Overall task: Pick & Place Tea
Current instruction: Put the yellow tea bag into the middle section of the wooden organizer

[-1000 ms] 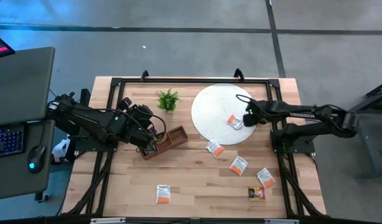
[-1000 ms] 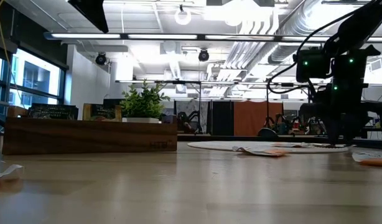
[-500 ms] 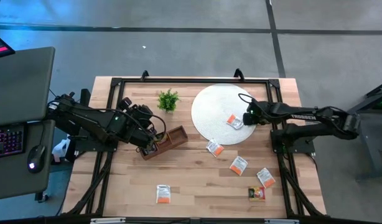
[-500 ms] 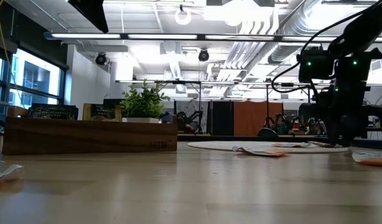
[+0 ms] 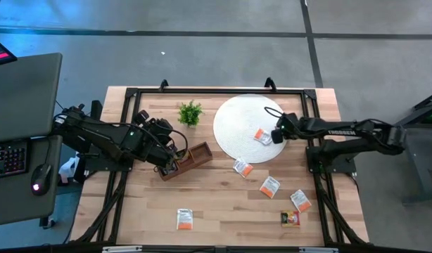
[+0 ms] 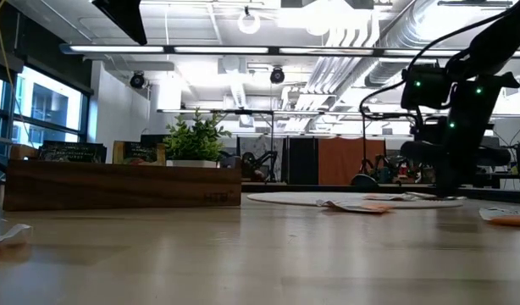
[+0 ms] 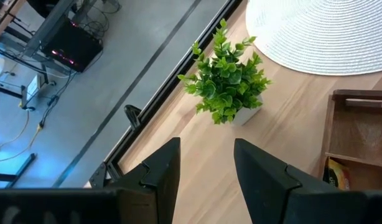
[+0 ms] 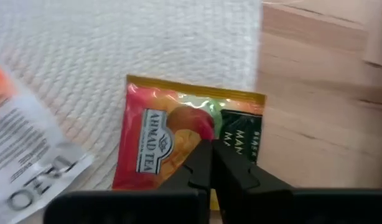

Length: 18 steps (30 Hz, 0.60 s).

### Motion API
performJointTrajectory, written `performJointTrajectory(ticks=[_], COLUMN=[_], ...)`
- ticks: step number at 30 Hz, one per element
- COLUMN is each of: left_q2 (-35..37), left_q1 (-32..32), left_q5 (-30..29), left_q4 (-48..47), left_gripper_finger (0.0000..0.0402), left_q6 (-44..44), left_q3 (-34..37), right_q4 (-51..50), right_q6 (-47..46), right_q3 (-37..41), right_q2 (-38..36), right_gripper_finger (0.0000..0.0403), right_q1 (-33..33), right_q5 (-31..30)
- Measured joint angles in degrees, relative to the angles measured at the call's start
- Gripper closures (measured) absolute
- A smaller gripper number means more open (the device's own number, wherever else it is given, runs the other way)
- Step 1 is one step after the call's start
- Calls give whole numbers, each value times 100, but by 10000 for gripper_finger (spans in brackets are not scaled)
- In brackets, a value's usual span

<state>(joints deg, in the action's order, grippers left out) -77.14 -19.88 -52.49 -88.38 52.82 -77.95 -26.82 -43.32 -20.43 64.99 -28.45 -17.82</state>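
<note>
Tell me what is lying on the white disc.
Two tea sachets lie on the disc: an orange-and-white one and a red Ahmad one. The right tool, shut, hides part of the red one.

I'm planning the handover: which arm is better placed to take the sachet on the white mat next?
The right. Its gripper is at the sachet on the white mat, fingers closed together. The left gripper waits over the wooden tray.

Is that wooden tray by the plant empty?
No. The left wrist view shows a sachet inside one compartment of the wooden tray; the other compartment in view looks bare.
</note>
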Motion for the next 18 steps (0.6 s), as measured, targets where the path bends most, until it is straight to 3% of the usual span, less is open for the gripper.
performJointTrajectory(ticks=[7,13,18], left_q2=[0,0,0], left_q1=[-2,-1,-1], left_q5=[42,46,46], left_q4=[-2,0,0], left_gripper_finger=[254,254,254], left_q6=[0,0,0], left_q3=[0,0,0], right_q4=[143,838,1104], right_q6=[206,224,105], right_q3=[2,-2,-7], right_q2=[0,0,-4], right_gripper_finger=[399,400,398], right_q1=[374,896,1303], right_q5=[-142,568,53])
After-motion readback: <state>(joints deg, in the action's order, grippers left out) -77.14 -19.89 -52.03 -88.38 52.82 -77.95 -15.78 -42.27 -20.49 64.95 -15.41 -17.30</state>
